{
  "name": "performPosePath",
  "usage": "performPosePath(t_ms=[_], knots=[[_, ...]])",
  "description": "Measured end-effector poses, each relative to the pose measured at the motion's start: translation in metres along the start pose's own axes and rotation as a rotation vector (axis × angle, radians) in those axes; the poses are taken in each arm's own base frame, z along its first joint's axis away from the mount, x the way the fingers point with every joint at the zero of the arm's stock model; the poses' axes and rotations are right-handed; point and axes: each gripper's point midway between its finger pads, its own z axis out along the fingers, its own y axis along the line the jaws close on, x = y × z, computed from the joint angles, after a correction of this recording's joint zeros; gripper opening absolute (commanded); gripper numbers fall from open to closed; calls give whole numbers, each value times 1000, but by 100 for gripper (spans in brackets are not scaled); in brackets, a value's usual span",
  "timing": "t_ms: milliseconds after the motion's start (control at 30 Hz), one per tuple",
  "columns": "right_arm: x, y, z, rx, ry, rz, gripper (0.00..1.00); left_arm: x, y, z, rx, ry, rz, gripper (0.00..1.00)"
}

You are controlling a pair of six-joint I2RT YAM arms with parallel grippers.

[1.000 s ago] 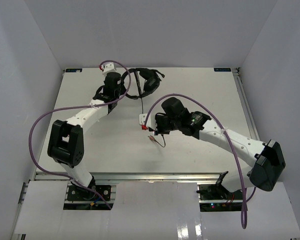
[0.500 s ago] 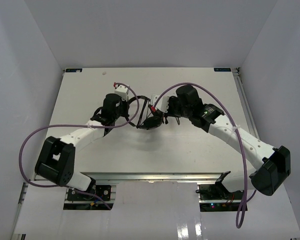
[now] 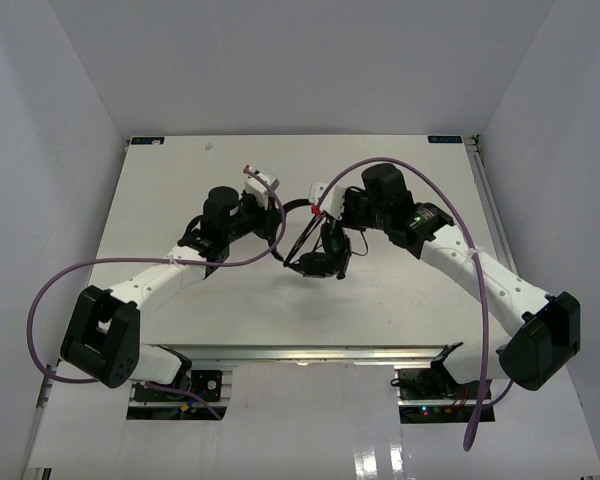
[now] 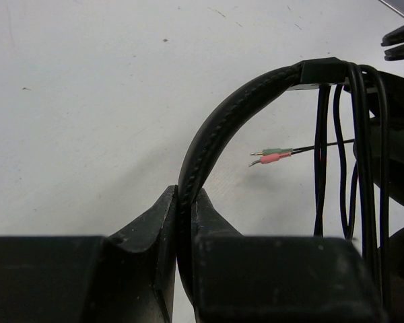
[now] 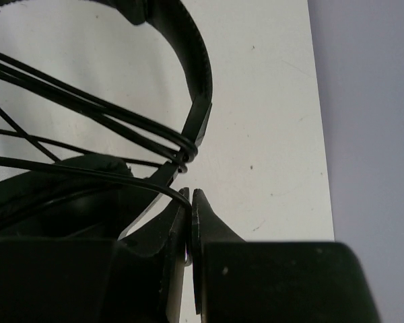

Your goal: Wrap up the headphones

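The left gripper (image 4: 184,202) is clamped on the headband (image 4: 219,124) of the headphones (image 3: 318,262), held between both arms over the middle of the table (image 3: 180,170), while the right gripper (image 5: 190,202) is pinched tight on their thin cord (image 5: 87,108).

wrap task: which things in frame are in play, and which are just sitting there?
In play:
headphones
headband, clamped in the left hand
cord, draped over the band, pinched in the right hand
red and green plugs

Just there:
purple arm cables
table
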Motion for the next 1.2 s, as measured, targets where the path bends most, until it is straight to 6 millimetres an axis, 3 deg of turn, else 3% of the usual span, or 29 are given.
performPosePath(t_ms=[200, 433, 867, 1200], knots=[[-4, 5, 4, -31, -25, 10, 8, 15, -18, 12, 100, 45, -1, 0], [6, 5, 11, -43, -10, 35, 8, 20, -40, 16, 189, 69, 13, 0], [35, -2, 2, -35, -74, 264, 8, 6, -30, 20, 116, 13, -36, 0], [39, 0, 3, -135, -278, 431, 29, -12, -48, 13, 194, -37, -123, 0]])
